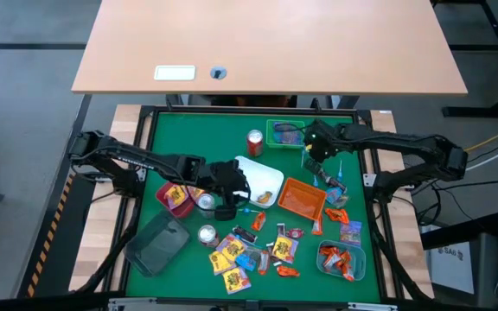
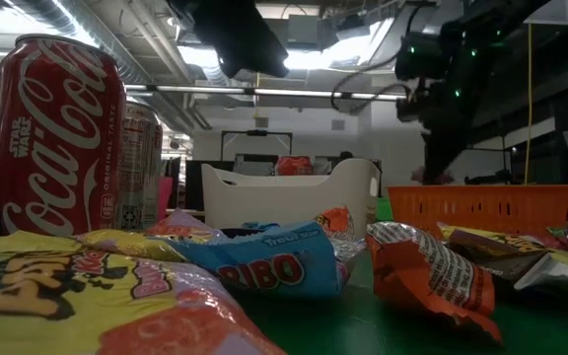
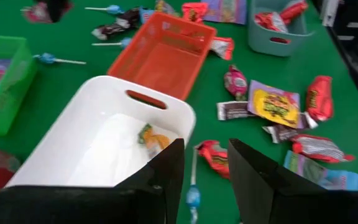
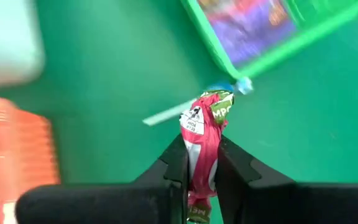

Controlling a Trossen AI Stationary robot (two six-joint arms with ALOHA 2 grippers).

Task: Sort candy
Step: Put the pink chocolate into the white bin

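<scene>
Wrapped candy lies scattered over the green mat's near half (image 1: 271,250). My right gripper (image 4: 201,163) is at the far right, beside the green tray (image 1: 285,132), shut on a red-pink wrapped candy (image 4: 202,130). A blue-stick lollipop (image 4: 166,114) lies on the mat below it. My left gripper (image 3: 205,167) stands open with nothing between its fingers, over the white tray's (image 3: 104,134) near corner. On the mat beneath it are a red candy (image 3: 215,155) and a lollipop (image 3: 193,196). One small candy (image 3: 151,138) lies inside the white tray. My right gripper pinches the red-pink candy between its two fingers, on the wrapper's middle (image 4: 199,160). The fingers slant steeply down from above. The candy's crumpled end (image 4: 213,107) sticks out past the fingertips, and it looks lifted clear of the mat.
An orange tray (image 1: 303,197) stands right of the white one. A teal tray (image 1: 342,259) with red candies sits near right, a red tray (image 1: 175,197) and a dark tray (image 1: 158,242) on the left. A red can (image 1: 255,141) and two more red cans (image 1: 206,201) stand between.
</scene>
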